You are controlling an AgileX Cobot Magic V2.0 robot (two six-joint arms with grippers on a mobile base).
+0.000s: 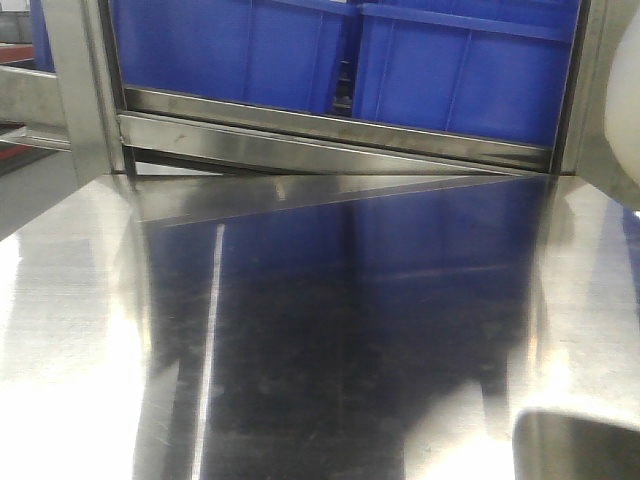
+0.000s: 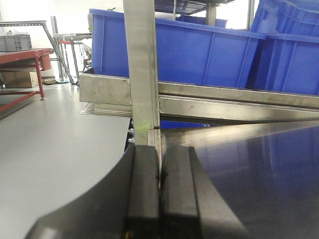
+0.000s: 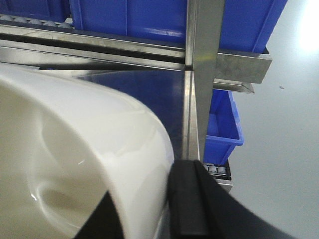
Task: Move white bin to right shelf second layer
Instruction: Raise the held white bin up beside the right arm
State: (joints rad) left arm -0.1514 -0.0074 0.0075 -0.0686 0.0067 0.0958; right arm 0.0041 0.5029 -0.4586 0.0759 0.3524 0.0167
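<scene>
The left gripper (image 2: pixel 159 199) had its jaws closed flat together, holding nothing, at the left edge of the steel table (image 1: pixel 300 350). Two blue crates (image 1: pixel 230 50) occupied the rack level straight ahead; a third crate (image 3: pixel 222 124) sat lower at the right. One white bin (image 3: pixel 75 149) was counted, held at the table's right side, short of the rack, its wall pinched in the right gripper (image 3: pixel 147 204). Pick-up judged complete; placing on the roller shelf (image 3: pixel 35 21) was outstanding.
</scene>
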